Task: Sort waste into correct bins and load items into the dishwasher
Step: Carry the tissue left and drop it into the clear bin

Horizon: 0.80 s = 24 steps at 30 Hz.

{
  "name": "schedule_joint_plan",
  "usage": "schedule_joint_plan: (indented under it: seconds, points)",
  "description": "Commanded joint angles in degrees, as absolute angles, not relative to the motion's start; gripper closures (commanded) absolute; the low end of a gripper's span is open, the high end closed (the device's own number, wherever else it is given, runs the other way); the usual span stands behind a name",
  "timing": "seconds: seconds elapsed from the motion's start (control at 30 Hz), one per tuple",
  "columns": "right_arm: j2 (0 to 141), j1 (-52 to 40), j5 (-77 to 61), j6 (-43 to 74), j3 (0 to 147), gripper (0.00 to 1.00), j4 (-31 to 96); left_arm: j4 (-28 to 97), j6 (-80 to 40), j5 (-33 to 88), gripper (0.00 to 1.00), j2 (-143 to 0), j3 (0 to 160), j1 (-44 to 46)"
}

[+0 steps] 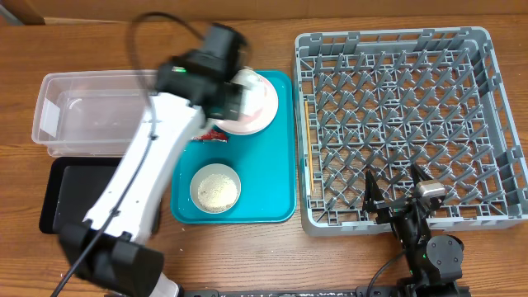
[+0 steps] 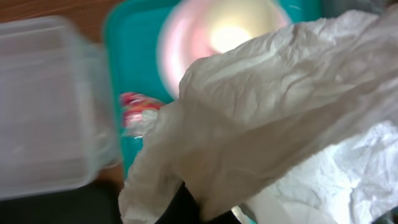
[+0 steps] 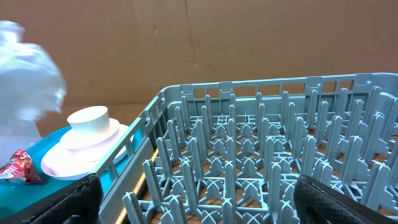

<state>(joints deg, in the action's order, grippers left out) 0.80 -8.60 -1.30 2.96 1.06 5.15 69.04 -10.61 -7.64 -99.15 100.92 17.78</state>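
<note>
Left end effector (image 1: 235, 91): pressed together, pinching the napkin (image 2: 267, 106). The crumpled white paper fills most of the left wrist view and hangs above the far end of the teal tray (image 1: 276, 177). In the right wrist view it appears as a blurred white mass (image 3: 25, 74) raised over the tray's left side. The left arm is blurred and reaches diagonally from the near left corner, across the black tray (image 1: 70, 198) and the right end of the tub (image 1: 82, 111). The tub is clear and lies on the tabletop (image 1: 264, 247) just behind the black tray, left of the teal tray. On the teal tray, the pink plate (image 1: 260, 111) sits at the far end with the cup (image 3: 93, 118) standing on it. The red wrapper (image 1: 210, 134) lies just beside the plate's near left edge. The bowl (image 1: 215, 187) sits at the near end, well apart from the plate, and holds whitish grains (image 1: 216, 191). The grey dish rack (image 1: 412, 115) stands just to the right of the teal tray, and no dishes are seen among its pegs. Right end effector (image 1: 396, 186): fingers spread wide, holding nothing, positioned over the near edge of the rack and facing across it. Whether the napkin touches the plate cannot be determined.
</note>
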Motion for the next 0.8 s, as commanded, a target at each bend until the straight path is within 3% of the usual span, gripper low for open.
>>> schedule_joint_plan:
  seconds: [0.0,0.27,0.43,0.6,0.63,0.77]
  points:
    - [0.45,-8.23,-1.58,2.74,0.47,0.0,4.73,70.32,-11.84,-11.11,0.96,-99.09,101.41,9.15]
    - [0.45,-8.23,-1.58,2.74,0.47,0.0,4.73,70.28,-16.84,-11.07,0.96,-99.33,99.09,-8.56]
    - [0.45,-8.23,-1.58,2.74,0.47,0.0,4.73,65.36,-16.99,-10.94,0.96,-99.37,92.82,-11.77]
    - [0.45,-8.23,-1.58,2.74,0.47,0.0,4.73,52.56,-16.93,-14.13,0.95,-99.42,82.61,-12.1]
    - [0.45,-8.23,-1.58,2.74,0.47,0.0,4.73,51.9,-16.93,-14.09,0.92,-99.42,82.48,-12.1]
    - [0.45,-8.23,-1.58,2.74,0.47,0.0,4.73,50.04,-16.91,-13.89,0.63,-99.44,82.5,-12.1]
